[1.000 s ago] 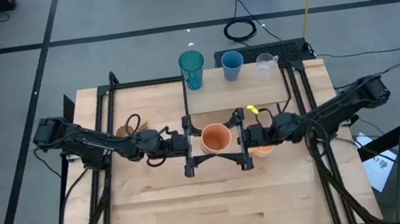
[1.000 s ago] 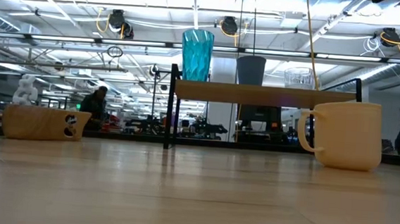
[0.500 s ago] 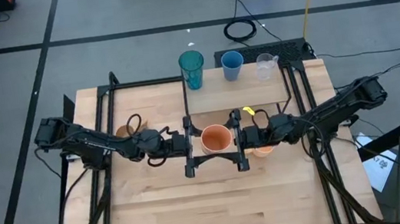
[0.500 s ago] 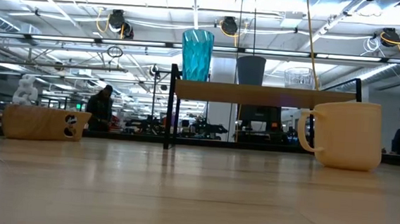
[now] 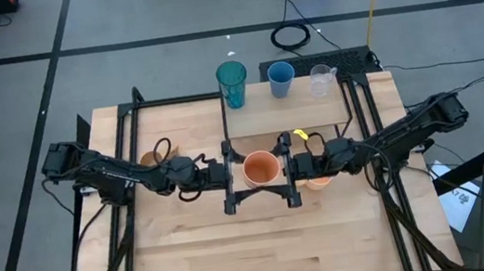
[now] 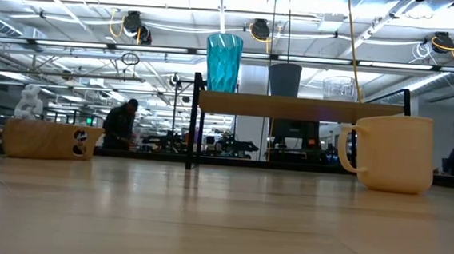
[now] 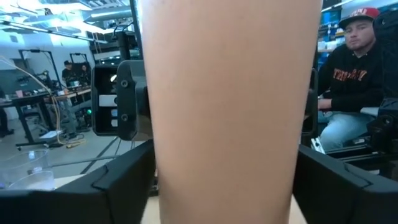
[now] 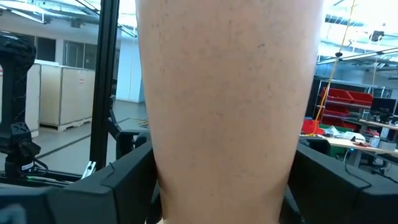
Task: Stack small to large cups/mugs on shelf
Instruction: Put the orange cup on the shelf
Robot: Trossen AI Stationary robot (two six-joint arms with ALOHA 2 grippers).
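The orange cup [image 5: 261, 167] sits between both grippers in mid-table, just in front of the shelf's [image 5: 264, 121] front edge, and this looks like a handover: the left gripper [image 5: 227, 177] and the right gripper [image 5: 289, 168] each bracket it from opposite sides with fingers spread about its wall. Which one bears the weight, I cannot tell. On the shelf's back edge stand the teal tumbler [image 5: 232, 83], blue cup [image 5: 280, 79] and clear cup [image 5: 322, 80] in a row from left to right, tallest first, so the cup in hand likely belongs after them. The high view alone shows this pairing of arms, plus the wooden mug [image 5: 149, 157] near the table's left edge and the orange mug [image 5: 319, 181] half hidden under the right arm. The low view misses both grippers and the held cup, which suggests the cup is lifted clear, but it shows the orange mug [image 6: 389, 151] upright and the wooden mug [image 6: 48, 139] standing on the table. Each wrist view is filled by the cup's wall [image 7: 230, 112] [image 8: 227, 106] between dark fingers [image 7: 118, 177] [image 8: 109, 180]; a seated person [image 7: 348, 81] shows behind.
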